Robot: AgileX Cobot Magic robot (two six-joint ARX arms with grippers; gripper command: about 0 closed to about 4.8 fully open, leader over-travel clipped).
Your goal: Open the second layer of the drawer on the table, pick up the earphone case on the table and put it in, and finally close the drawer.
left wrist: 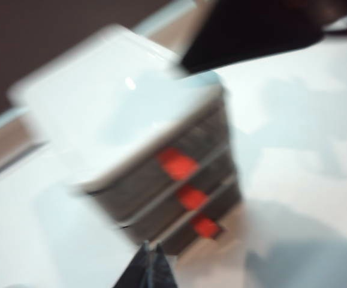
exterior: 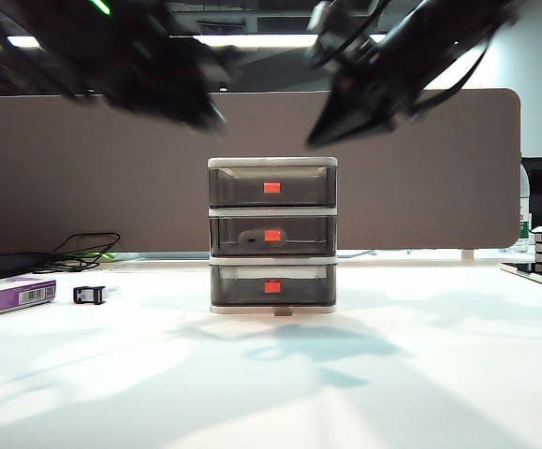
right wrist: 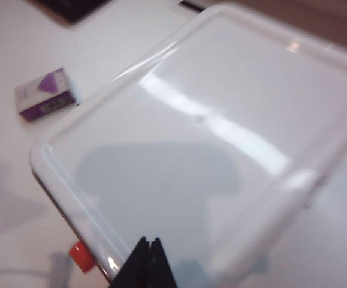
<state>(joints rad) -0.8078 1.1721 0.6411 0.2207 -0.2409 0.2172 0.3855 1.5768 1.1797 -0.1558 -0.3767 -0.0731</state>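
Black left gripper (left wrist: 149, 264) and right gripper (right wrist: 148, 264) hover, seemingly jaws closed, above drawer (exterior: 271, 234).

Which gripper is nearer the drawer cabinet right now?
Right, narrowly. The right gripper hangs shut just above the drawer top's right edge; the left gripper, also shut, hangs slightly higher over its left corner.

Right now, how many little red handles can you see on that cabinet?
3, one on each tray front of the drawer: top handle, middle handle, bottom handle. All trays look shut; none seems hidden.
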